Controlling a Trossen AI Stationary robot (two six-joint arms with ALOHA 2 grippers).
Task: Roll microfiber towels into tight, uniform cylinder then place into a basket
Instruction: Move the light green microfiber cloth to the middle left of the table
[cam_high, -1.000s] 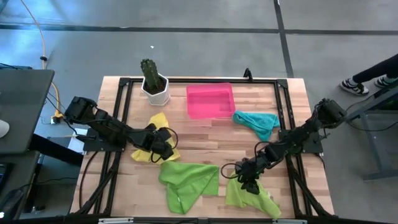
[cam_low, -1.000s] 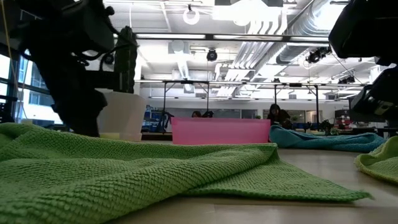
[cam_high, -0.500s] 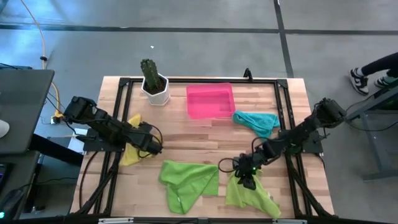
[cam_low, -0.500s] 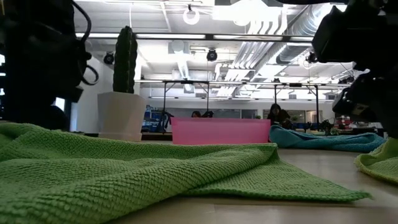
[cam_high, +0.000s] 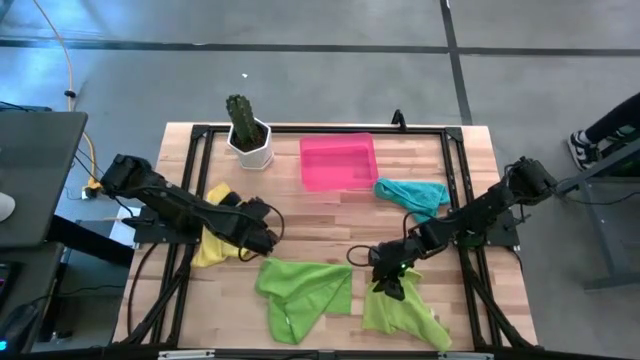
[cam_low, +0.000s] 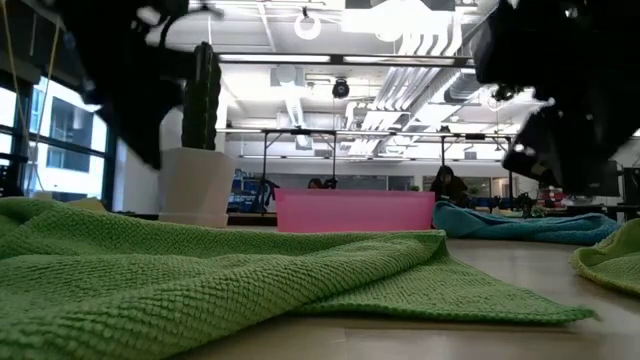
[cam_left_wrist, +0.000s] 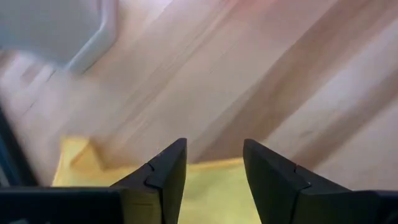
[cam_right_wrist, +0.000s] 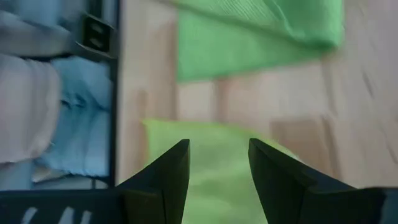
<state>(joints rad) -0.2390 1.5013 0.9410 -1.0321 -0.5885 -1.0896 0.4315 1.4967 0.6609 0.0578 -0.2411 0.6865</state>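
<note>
- Fingers of both grippers are spread and empty: the left gripper (cam_high: 262, 233) hangs over the yellow towel's right edge, the right gripper (cam_high: 388, 277) over the upper edge of the near-right lime towel (cam_high: 402, 313).
- Since a second ago, the yellow towel (cam_high: 211, 238) has been dragged a little closer to the left frame rail and now lies bunched there; the right arm has crept leftward along its towel.
- No towel is rolled yet, so the task looks barely begun.
- Nearest, the large lime towel (cam_high: 300, 290) lies spread between the arms, close to the table's near edge.
- Bare wood in mid-table gives rolling room.
- Farther off, the teal towel (cam_high: 415, 195) lies just right of the pink basket (cam_high: 339, 162), which holds nothing, with the potted cactus (cam_high: 247, 132) to its left.
</note>
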